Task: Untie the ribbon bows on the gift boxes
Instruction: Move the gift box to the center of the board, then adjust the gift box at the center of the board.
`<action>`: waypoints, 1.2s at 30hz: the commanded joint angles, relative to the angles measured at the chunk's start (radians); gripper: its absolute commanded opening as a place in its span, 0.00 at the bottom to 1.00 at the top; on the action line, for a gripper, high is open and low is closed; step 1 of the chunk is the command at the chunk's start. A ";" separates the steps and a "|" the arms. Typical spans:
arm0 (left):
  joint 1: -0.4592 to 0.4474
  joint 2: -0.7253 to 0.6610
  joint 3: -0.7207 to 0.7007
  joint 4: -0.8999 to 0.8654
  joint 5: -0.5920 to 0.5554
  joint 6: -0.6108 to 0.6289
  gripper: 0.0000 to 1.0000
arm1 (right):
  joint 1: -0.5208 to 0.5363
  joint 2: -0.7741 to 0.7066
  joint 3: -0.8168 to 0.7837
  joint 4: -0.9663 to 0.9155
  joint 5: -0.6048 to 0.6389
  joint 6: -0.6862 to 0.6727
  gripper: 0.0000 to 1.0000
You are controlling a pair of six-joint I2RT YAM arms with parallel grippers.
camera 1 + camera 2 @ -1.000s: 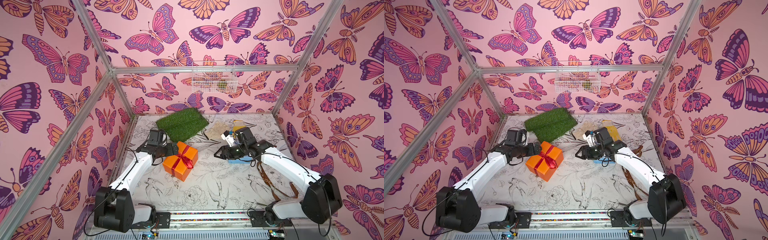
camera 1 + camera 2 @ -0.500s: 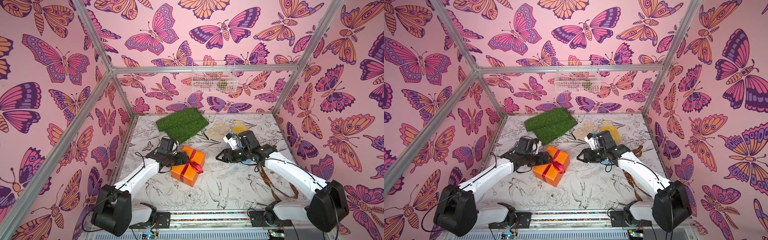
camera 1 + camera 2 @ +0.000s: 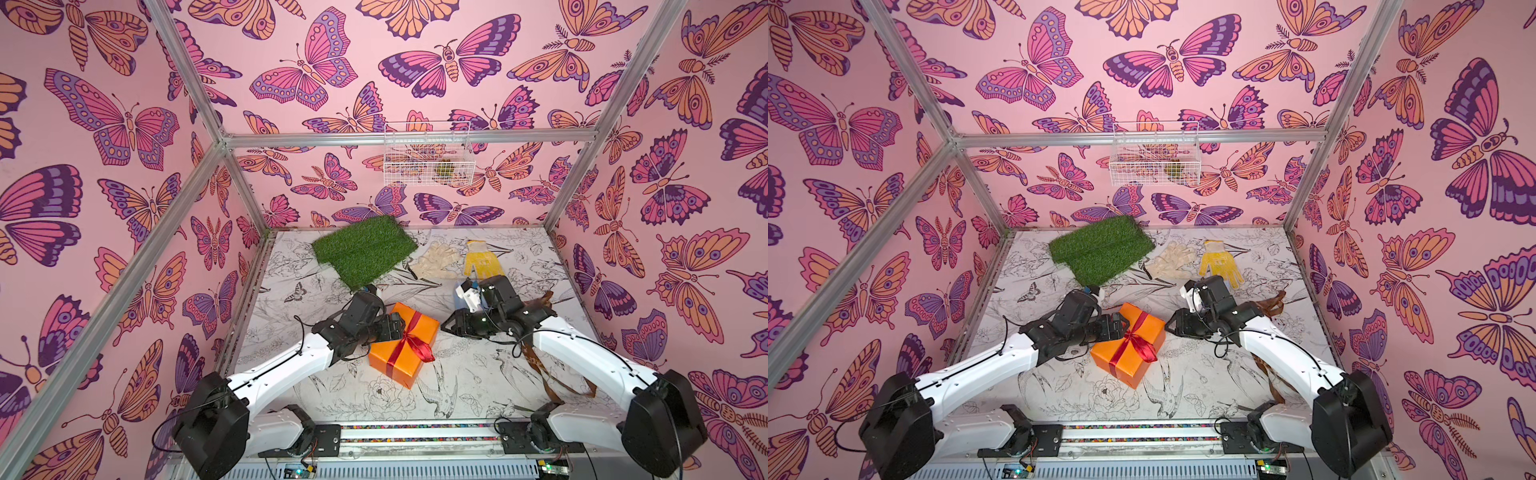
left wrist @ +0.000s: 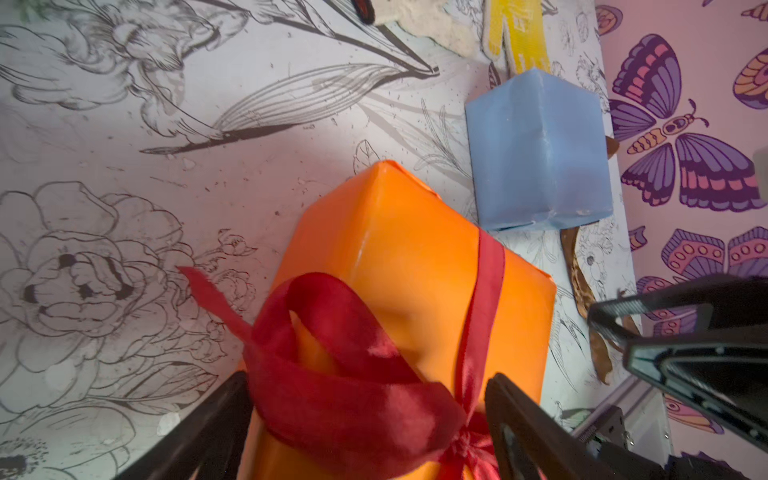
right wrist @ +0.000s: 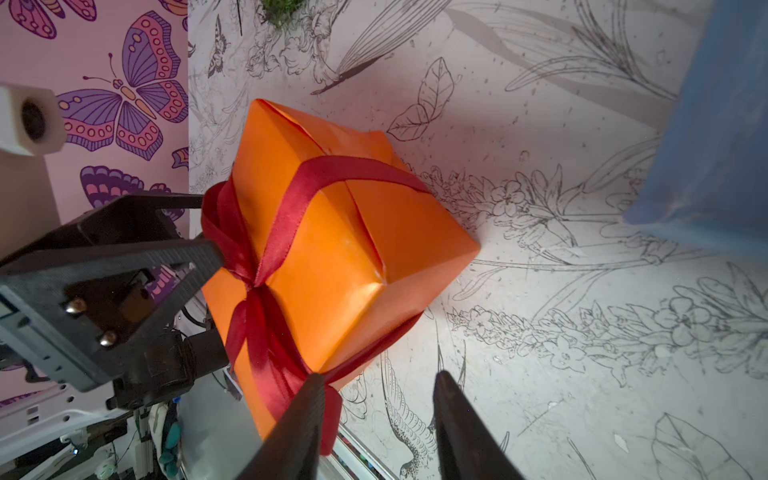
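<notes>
One shiny red bow (image 3: 415, 347), crosswise around bright orange box (image 3: 403, 370)

Pink butterfly wallpaper (image 3: 124, 124) covers every wall, with aluminium frame bars (image 3: 316, 139) along the corners. A white wire basket (image 3: 426, 166) hangs on the back wall. The table (image 3: 478, 386) bears black line drawings of flowers and birds.

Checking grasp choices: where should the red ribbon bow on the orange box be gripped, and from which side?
Pinch the free tail of the red ribbon bow, not its loop. It juts flat past the edge of the orange box toward the right side of the table; probably best come from that side and pull away from the knot.
</notes>
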 commanded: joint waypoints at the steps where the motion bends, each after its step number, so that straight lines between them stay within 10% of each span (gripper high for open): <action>1: 0.002 -0.002 0.023 0.002 -0.062 0.035 0.90 | 0.005 -0.033 -0.027 0.034 0.035 0.048 0.43; 20: 0.023 -0.110 -0.054 -0.172 0.029 0.099 0.84 | 0.092 0.041 -0.080 0.221 -0.004 0.154 0.40; 36: -0.045 -0.041 -0.073 0.049 0.266 0.061 0.84 | 0.088 0.189 0.087 0.192 0.018 0.099 0.39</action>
